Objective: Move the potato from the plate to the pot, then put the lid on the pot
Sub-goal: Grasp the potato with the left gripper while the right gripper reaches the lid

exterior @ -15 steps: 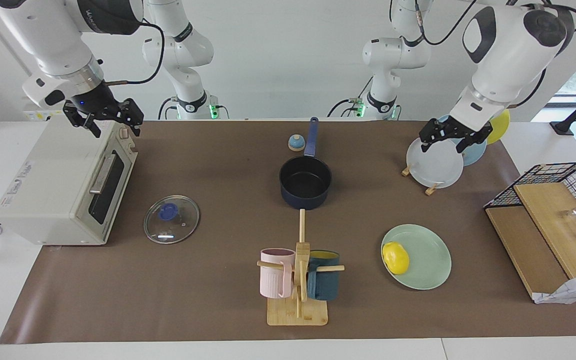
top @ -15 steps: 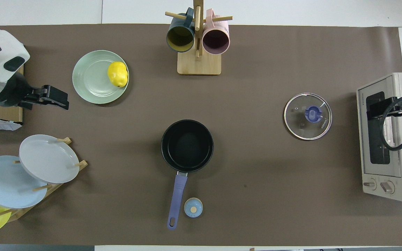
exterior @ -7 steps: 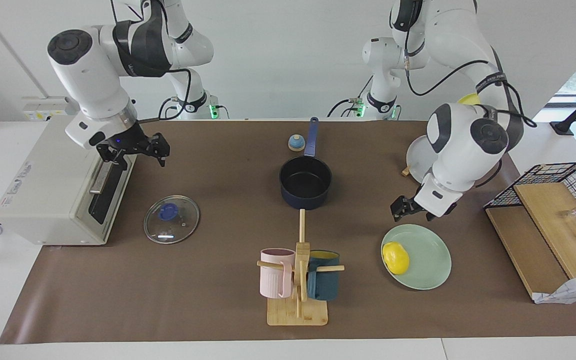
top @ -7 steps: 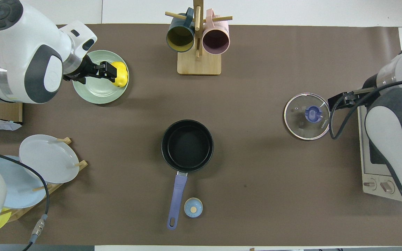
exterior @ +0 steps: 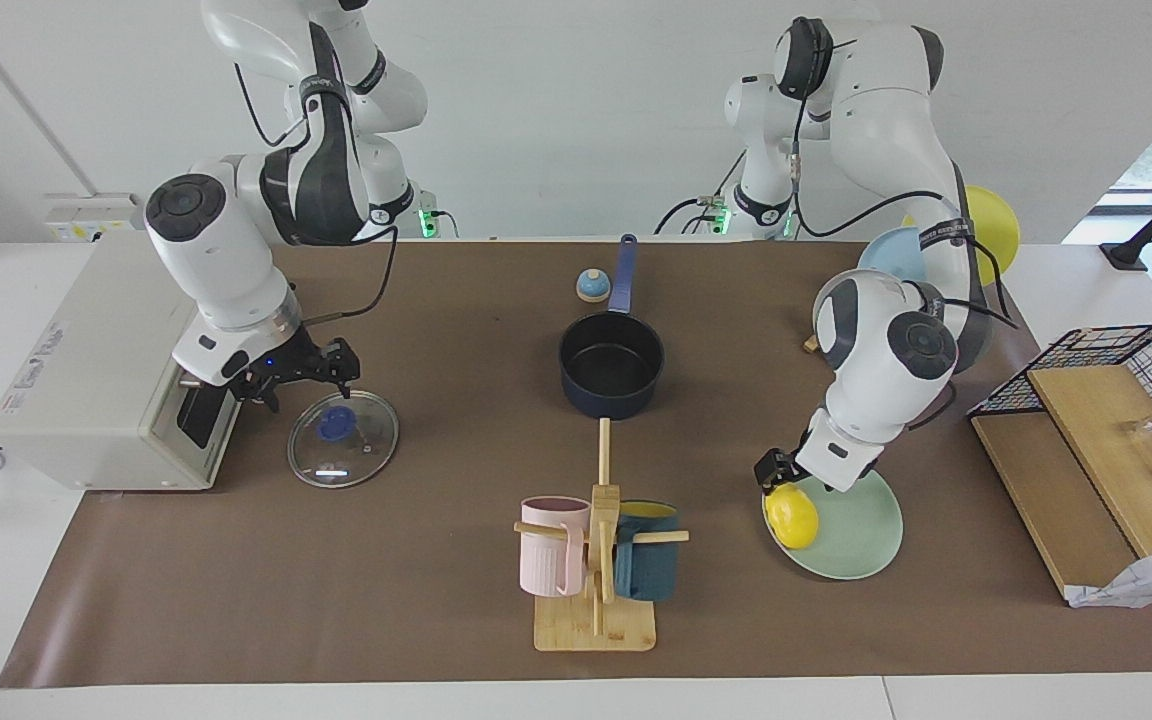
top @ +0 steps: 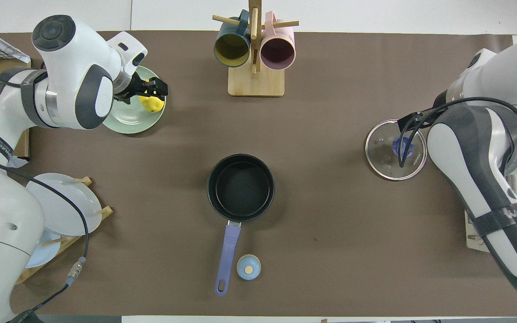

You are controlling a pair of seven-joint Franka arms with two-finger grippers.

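The yellow potato (exterior: 792,516) (top: 153,104) lies on the mint-green plate (exterior: 851,525) (top: 126,123), on the side toward the mug rack. My left gripper (exterior: 774,470) (top: 152,86) is open, low over the potato and just touching or just above its top. The navy pot (exterior: 611,365) (top: 240,187) stands empty mid-table, its handle (top: 227,258) pointing toward the robots. The glass lid (exterior: 343,438) (top: 395,150) lies flat beside the toaster oven. My right gripper (exterior: 304,372) (top: 413,120) is open and empty, above the lid's edge nearer the oven.
A toaster oven (exterior: 86,370) stands at the right arm's end. A wooden mug rack (exterior: 596,560) (top: 255,58) with a pink and a teal mug stands farther from the robots than the pot. A small bell (exterior: 592,286) (top: 248,266) sits beside the pot handle. A plate rack (top: 61,211) and wire basket (exterior: 1116,380) stand at the left arm's end.
My left gripper has come down from near the plate rack onto the potato. My right gripper has moved from in front of the oven door down to the lid's edge.
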